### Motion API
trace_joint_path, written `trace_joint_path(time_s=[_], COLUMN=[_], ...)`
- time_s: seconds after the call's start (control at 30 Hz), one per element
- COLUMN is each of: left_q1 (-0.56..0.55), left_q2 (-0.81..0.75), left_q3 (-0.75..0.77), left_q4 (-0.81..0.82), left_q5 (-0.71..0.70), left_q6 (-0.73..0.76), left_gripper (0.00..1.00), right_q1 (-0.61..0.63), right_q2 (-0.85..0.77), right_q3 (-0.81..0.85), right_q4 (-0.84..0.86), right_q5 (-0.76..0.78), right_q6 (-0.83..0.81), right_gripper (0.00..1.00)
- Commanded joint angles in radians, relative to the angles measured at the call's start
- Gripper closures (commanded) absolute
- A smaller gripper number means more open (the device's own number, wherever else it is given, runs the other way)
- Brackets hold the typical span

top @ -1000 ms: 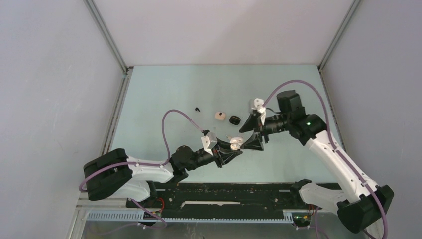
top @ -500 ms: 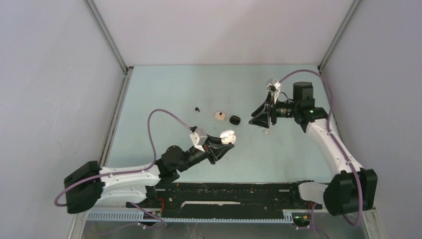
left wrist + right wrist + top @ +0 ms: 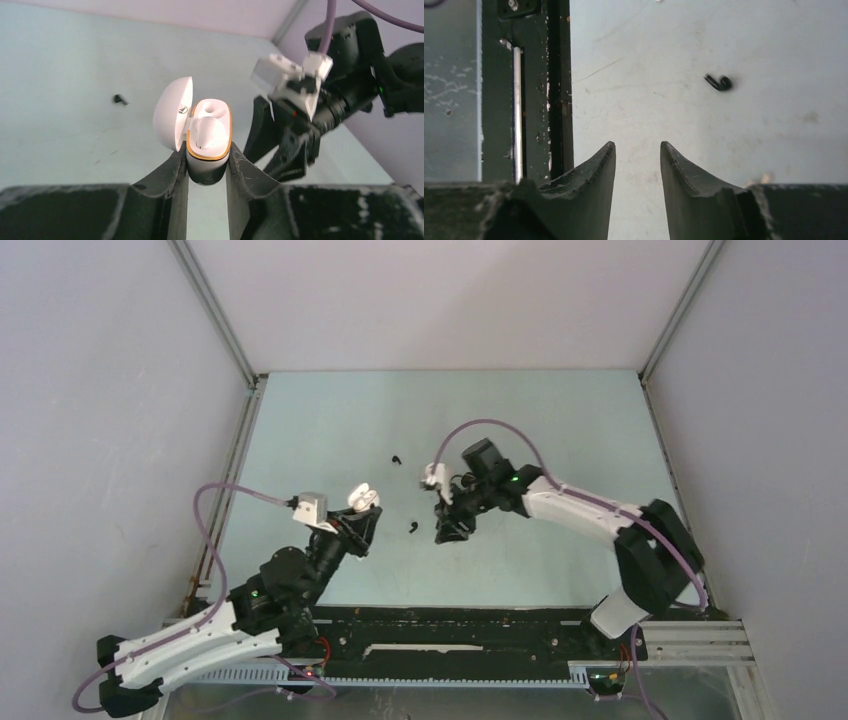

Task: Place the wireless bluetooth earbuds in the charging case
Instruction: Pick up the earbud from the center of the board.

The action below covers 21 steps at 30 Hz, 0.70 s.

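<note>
My left gripper (image 3: 207, 167) is shut on a white charging case (image 3: 209, 165) with a gold rim, held off the table with its lid (image 3: 172, 120) open. A white earbud (image 3: 207, 136) sits in the near well, and the far well (image 3: 214, 107) shows hollow. From above, the case (image 3: 361, 497) is at the centre left. My right gripper (image 3: 447, 532) hangs low over the table, open with nothing between its fingers (image 3: 679, 165). A black earbud (image 3: 413, 529) lies just left of it, also seen as a black earbud (image 3: 719, 82). Another black earbud (image 3: 397, 458) lies farther back.
The black front rail (image 3: 549, 90) runs along the table's near edge, left of the right fingers. The right arm (image 3: 560, 502) stretches across the middle right of the light blue table (image 3: 560, 420). Grey walls close in the sides and back.
The right arm swung left and down to the table's middle, its jaws narrowing. The left arm drew back to the left with the open case still held.
</note>
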Motion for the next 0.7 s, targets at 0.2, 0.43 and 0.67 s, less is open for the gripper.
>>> trace_joint_path(time_s=[0.2,0.43,0.67], left_q1=[-0.001,-0.001,-0.001], left_q2=[-0.176,-0.219,-0.238], left_q3=[0.142,0.181,0.215], left_q4=[-0.554,-0.628,-0.698], left_q5=[-0.353,-0.393,-0.447], left_q6=[-0.155,-0.165,-0.174], left_gripper=[1.0,1.0,1.0], right_q1=[0.258,0.299,0.329], right_q2=[0.301,0.476,0.607], right_q3=[0.276,0.421,0.536], right_q4=[0.117,0.195,0.167], right_q5=[0.076,0.044,0.058], right_q6=[-0.093,-0.028,0.033], right_gripper=[0.59,0.5,0.48])
